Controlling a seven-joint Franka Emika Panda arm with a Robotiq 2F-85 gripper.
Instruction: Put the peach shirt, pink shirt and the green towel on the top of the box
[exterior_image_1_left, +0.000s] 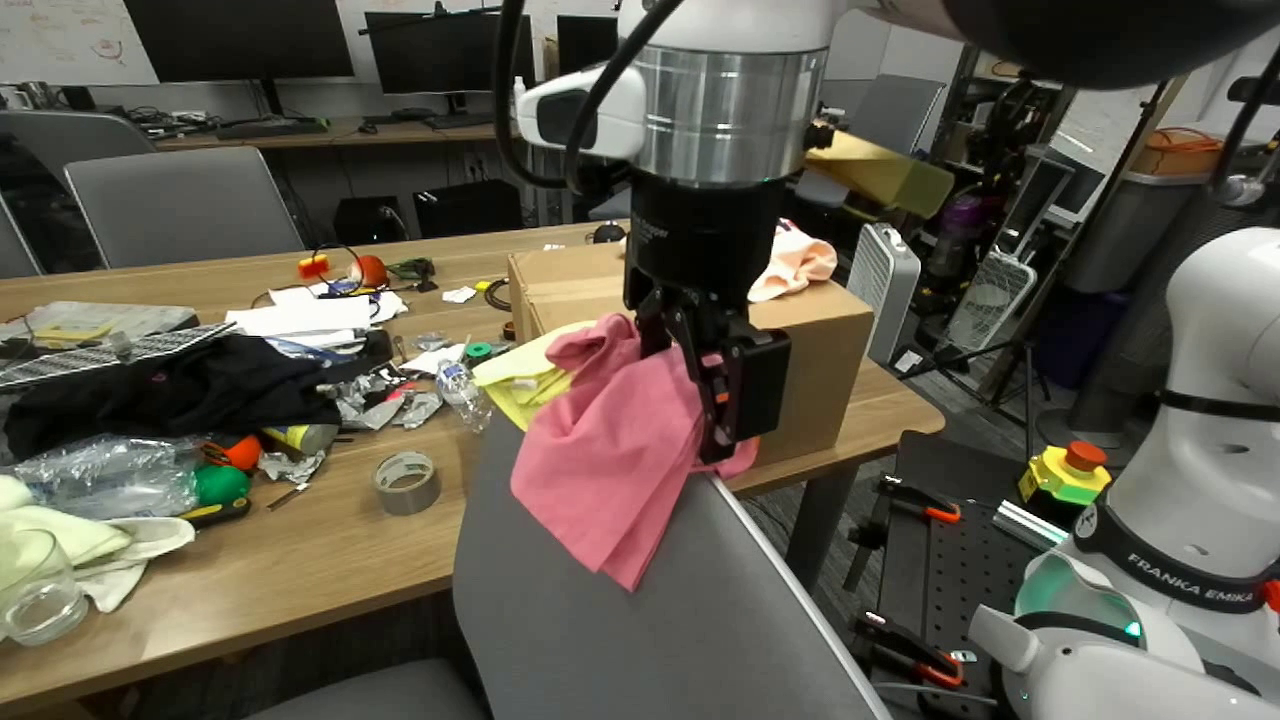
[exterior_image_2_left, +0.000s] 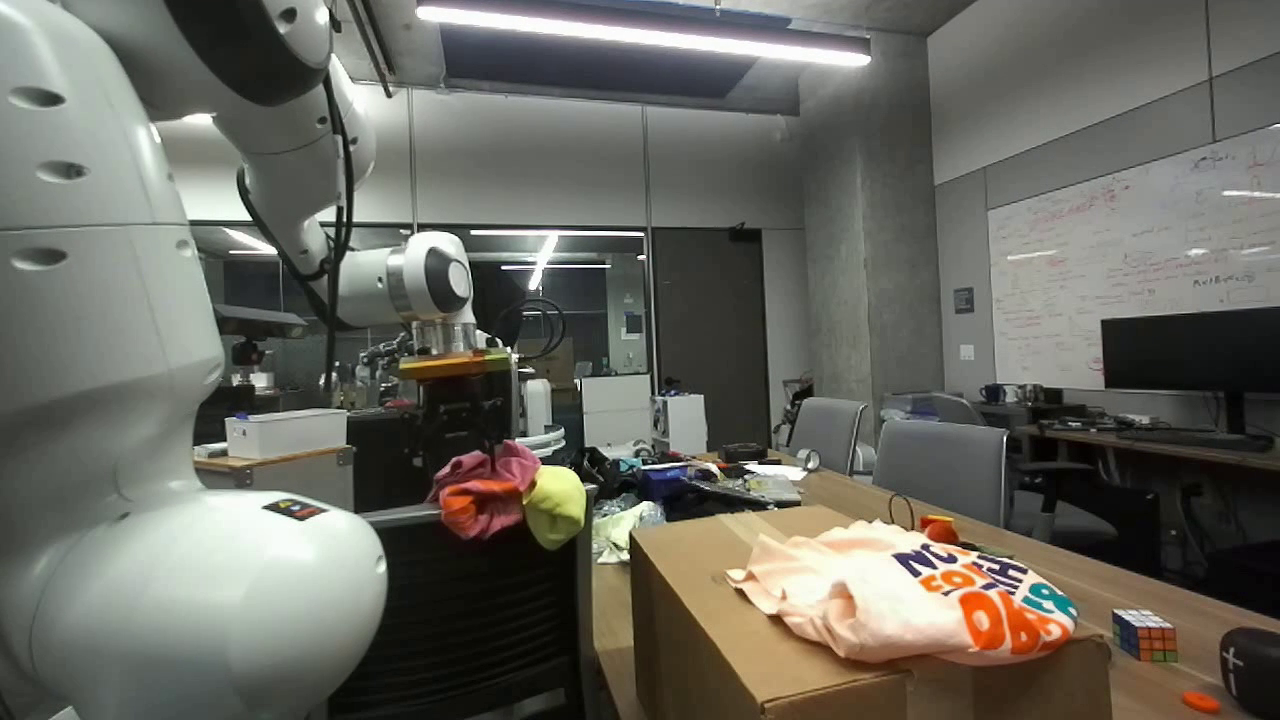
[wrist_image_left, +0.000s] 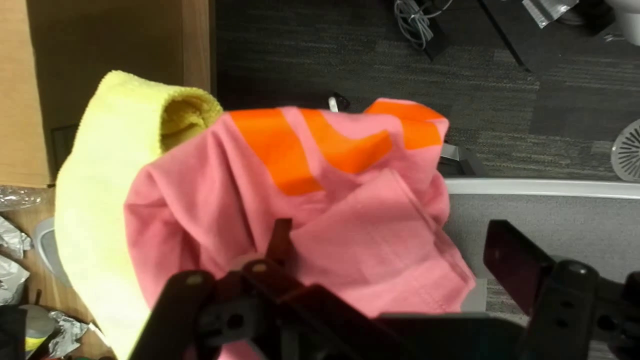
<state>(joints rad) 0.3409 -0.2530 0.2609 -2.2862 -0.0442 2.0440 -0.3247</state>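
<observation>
Gripper (wrist_image_left: 392, 240) low in the wrist view, jaws apart, pink shirt (wrist_image_left: 310, 210) between — draped over chair (exterior_image_1_left: 620, 640). Probably best to pinch a thick fold clear of towel (wrist_image_left: 100, 200), then lift above box (exterior_image_2_left: 700, 620). Atop that, lower right in an exterior view: "NO" on peach shirt (exterior_image_2_left: 870, 600). On arm (exterior_image_1_left: 1180, 500), lower right in an exterior view: "FRANKA EMIKA".

A white strip light (exterior_image_2_left: 645, 35) glows, the carpet (wrist_image_left: 575, 105) is dark, the column (exterior_image_2_left: 835, 230) grey.
</observation>
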